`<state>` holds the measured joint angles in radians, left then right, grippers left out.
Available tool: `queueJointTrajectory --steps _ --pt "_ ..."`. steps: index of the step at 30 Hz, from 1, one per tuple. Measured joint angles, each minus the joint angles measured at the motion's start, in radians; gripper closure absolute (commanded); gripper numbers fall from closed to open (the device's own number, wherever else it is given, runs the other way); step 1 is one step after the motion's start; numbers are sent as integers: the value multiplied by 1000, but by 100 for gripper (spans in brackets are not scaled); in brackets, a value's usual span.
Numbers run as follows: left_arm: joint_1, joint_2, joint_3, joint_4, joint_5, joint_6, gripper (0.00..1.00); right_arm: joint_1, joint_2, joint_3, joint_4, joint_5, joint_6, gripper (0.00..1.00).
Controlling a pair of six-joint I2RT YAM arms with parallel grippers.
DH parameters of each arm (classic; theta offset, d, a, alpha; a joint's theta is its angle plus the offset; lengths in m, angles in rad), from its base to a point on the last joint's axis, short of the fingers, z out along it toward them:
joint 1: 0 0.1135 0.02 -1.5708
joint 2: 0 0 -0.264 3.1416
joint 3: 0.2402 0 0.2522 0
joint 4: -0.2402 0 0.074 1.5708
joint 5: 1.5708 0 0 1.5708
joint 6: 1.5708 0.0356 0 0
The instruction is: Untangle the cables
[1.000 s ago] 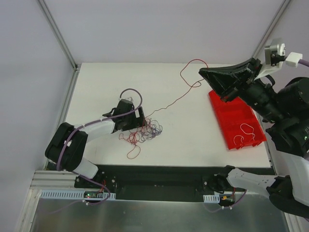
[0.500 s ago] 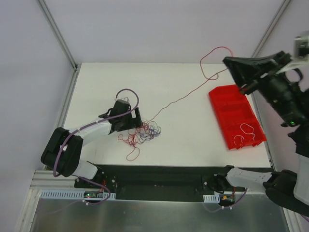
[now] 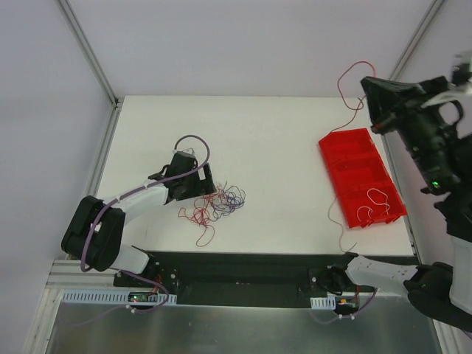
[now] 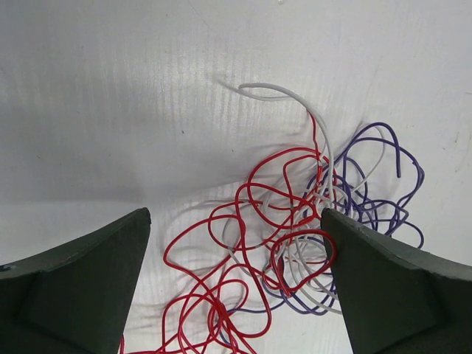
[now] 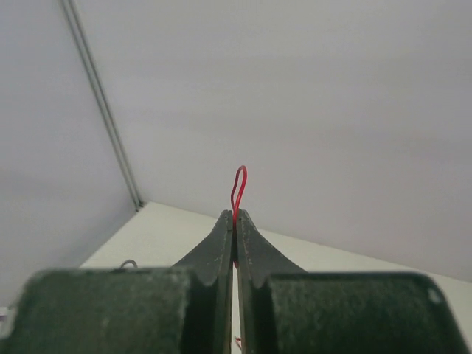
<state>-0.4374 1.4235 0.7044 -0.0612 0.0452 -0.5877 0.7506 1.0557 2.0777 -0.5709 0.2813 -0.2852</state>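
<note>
The right gripper (image 5: 234,218) is seen pressed together on one red wire (image 5: 237,183), which is lifted high near the far end of the red tray (image 3: 346,158), its tail hanging past the tray's left side toward the near edge of the table (image 3: 280,140), apart from the tangle (image 3: 217,206). The left gripper (image 4: 234,215) is held wide apart and empty just over this tangle of red, purple and white wires. If the strand is lowered carelessly, its tail may be left outside the tray, and several interlooped wires may be caught together by the left gripper.
</note>
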Motion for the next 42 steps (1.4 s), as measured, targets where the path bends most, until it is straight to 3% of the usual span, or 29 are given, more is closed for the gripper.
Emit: queueJointTrajectory --steps 8,16,27,36,42 --pt "0 -98 11 -22 45 8 1 0 135 -53 -34 100 -76 100" --pt "0 -229 26 -57 96 42 1 -2 111 -32 -39 194 -150 99" --pt "0 -333 45 -106 112 75 1 -4 250 303 -19 212 -218 100" --pt "0 -345 50 -128 127 82 1 -14 247 248 71 266 -310 100" --pt "0 -354 62 -138 134 83 1 -100 296 225 102 298 -341 100"
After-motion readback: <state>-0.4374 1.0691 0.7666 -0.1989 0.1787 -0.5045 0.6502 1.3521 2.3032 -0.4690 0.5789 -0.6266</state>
